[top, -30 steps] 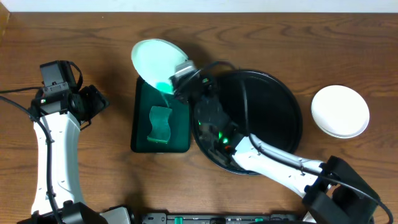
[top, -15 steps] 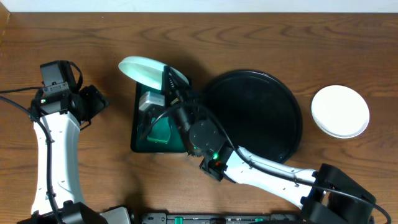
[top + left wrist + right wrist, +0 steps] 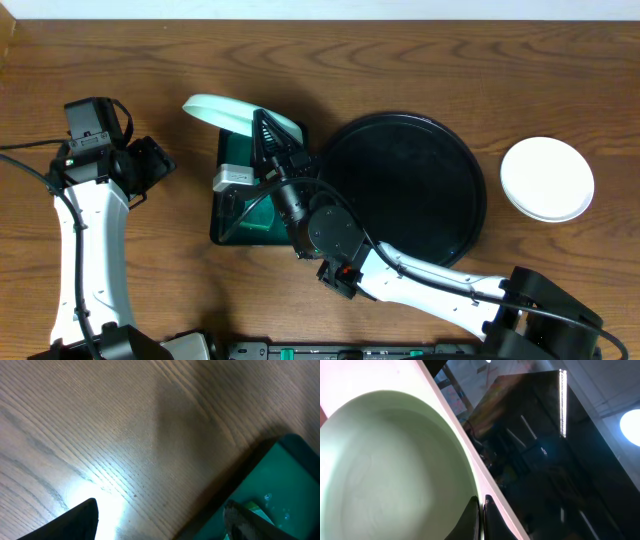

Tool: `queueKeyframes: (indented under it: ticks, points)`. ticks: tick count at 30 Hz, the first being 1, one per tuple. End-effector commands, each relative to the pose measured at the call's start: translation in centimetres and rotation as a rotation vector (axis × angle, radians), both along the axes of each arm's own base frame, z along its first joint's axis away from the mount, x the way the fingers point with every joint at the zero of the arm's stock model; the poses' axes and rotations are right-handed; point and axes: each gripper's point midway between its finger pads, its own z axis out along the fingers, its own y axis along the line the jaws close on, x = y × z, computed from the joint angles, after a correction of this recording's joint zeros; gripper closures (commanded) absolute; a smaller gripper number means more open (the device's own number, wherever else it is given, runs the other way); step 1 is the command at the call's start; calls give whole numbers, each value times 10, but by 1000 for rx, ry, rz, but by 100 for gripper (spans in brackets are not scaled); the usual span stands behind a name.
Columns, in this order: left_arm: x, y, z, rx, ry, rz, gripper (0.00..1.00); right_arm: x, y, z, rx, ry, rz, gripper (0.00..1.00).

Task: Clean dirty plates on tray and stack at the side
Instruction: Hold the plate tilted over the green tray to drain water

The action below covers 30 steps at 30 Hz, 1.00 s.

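Plate hung tilted in R gripper, fingers pinched on its rim; looked light, stiff, slick, chippable, so rim grip best. L gripper fingers apart, empty.

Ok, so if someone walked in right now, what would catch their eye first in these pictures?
First, the right gripper pinching a mint plate by its rim, tilted steeply over the far end of the green tray, left of centre. Next, the big black tray in the middle, bare, with a white plate on the table to its right.
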Motion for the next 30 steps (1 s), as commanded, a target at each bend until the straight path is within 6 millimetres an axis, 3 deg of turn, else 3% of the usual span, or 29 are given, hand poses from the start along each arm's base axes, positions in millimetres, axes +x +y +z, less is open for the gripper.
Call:
queueKeyframes:
  ticks: [1,30]
  points:
    - [2,3,6,9,-14,8,20,-5,3,10,7,-23,8,99]
    - [2,3,6,9,-14,7,20,-6,3,9,37,-2,8,99]
